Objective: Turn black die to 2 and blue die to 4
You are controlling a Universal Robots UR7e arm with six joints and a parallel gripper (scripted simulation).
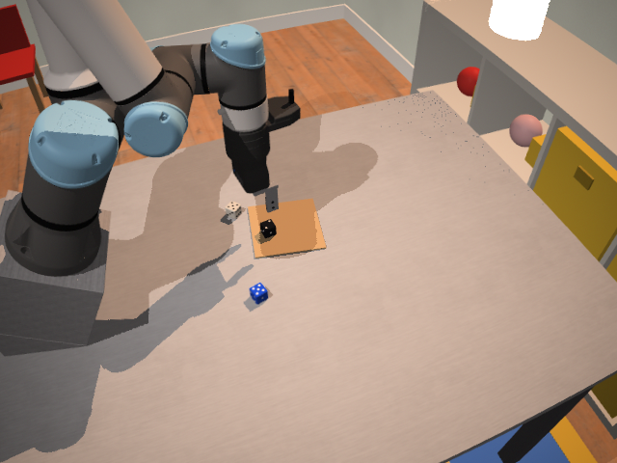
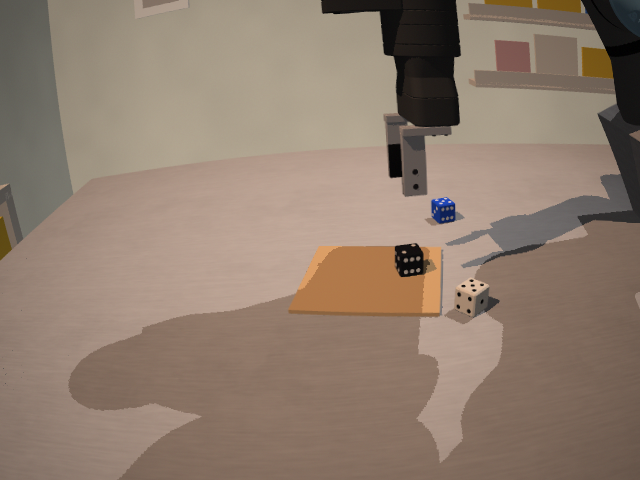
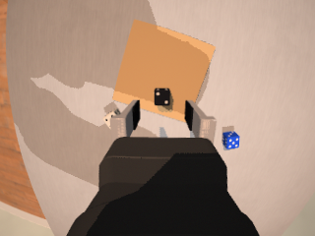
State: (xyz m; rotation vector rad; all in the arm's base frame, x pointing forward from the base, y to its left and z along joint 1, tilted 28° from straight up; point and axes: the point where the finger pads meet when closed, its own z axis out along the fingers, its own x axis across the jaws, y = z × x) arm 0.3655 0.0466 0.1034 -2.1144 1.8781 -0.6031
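From my station I see the claw [image 1: 265, 202] [image 2: 405, 186] [image 3: 162, 109] hanging in the air above the table [image 1: 398, 299] [image 2: 217, 206] [image 3: 266, 74], its two fingers spread wide with nothing between them. Below it, the black die [image 1: 268, 228] [image 2: 409, 260] [image 3: 161, 96] sits fully on the orange mat [image 1: 294, 224] [image 2: 356, 284] [image 3: 162, 64], close to one edge, and I read a 2 on its top. The mat lies flat. On my exterior view the black die's front face shows six pips. The blue die [image 1: 258, 292] [image 2: 443, 210] [image 3: 230, 141] rests on the table, off the mat and apart from it, with 5 on top, so it is neither placed nor turned as wanted. The white die [image 1: 232, 208] [image 2: 471, 297] [image 3: 110, 115] stands just beside the mat, also showing 5 on top. No die lies on another.
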